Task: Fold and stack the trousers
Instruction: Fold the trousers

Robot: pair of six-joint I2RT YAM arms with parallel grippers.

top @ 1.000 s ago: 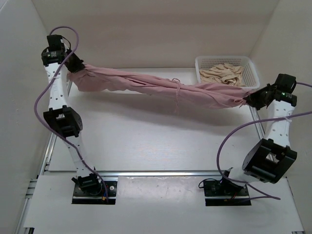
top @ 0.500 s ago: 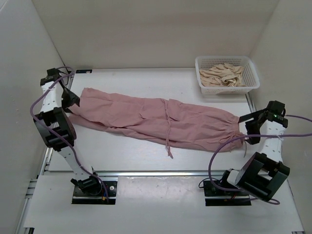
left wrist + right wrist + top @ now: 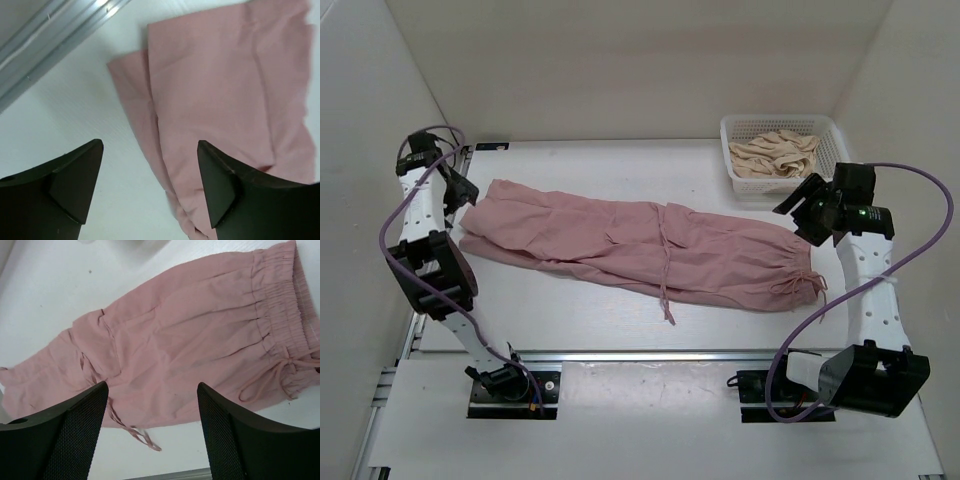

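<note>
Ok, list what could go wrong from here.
1. The cord trails loose off the trousers; it may hang out of the fold or snag.
2. At the left end the layers lie offset under the open left gripper, so a pinch might catch only one.
3. The open right gripper hovers near the basket and could bump it.

White arm links (image 3: 420,205), black joints (image 3: 432,272), purple cables (image 3: 775,365), black end effectors (image 3: 150,145) (image 3: 152,385)
</note>
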